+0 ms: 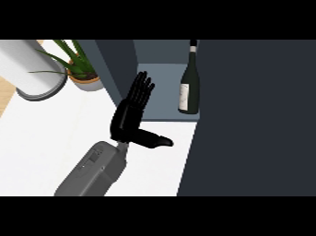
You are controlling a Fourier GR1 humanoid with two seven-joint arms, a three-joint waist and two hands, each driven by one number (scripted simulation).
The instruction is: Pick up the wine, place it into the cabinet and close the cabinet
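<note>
A dark wine bottle (pixel 188 90) with a pale label stands upright inside the open cabinet (pixel 161 94), on its grey-blue floor near the right side. The cabinet's dark door (pixel 262 120) fills the view's right part and hides everything behind it. My left hand (pixel 130 117) is open at the left part of the cabinet's opening. Its fingers point straight up along the cabinet's left wall and its thumb sticks out to the right. It is apart from the bottle and holds nothing. My right hand does not show.
A potted green plant (pixel 83 73) stands at the back left beside the cabinet. A tall white cylinder on a grey base (pixel 26 69) stands left of it. The white counter (pixel 44 138) spreads under and left of my forearm.
</note>
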